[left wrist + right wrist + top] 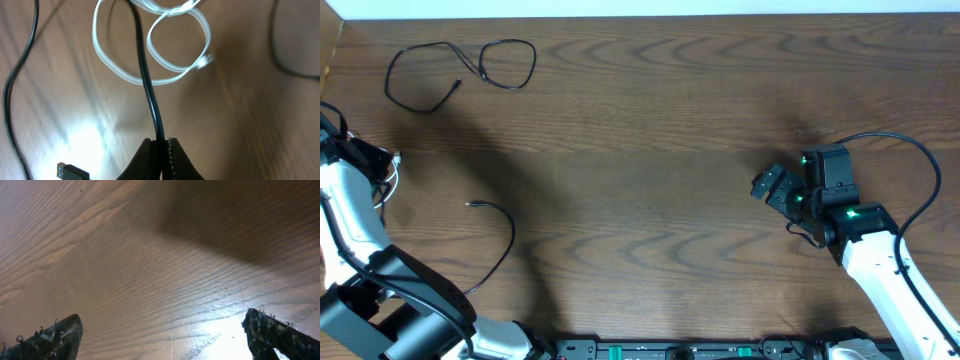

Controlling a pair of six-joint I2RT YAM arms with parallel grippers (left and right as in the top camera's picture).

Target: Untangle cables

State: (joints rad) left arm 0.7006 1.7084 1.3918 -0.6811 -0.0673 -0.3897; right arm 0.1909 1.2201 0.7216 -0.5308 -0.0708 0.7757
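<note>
My left gripper [161, 144] is shut on a black cable [147, 80] that runs up from the jaws and across the loops of the white cable [112, 65]. In the overhead view the left gripper [362, 152] is at the far left edge, with a bit of the white cable [389, 178] showing beside it. One black cable [505, 235] curves across the lower left. Another black cable [460, 62] lies looped at the top left, apart from the others. My right gripper [788, 182] is open and empty over bare wood on the right; its fingers [160, 335] are spread wide.
A black USB plug [69, 172] hangs in the air just left of the left jaws, and a black cord [12, 95] runs along the left side. The table's left edge [328, 70] is close to the left arm. The right arm's thick black wire [920, 160] arcs at the right.
</note>
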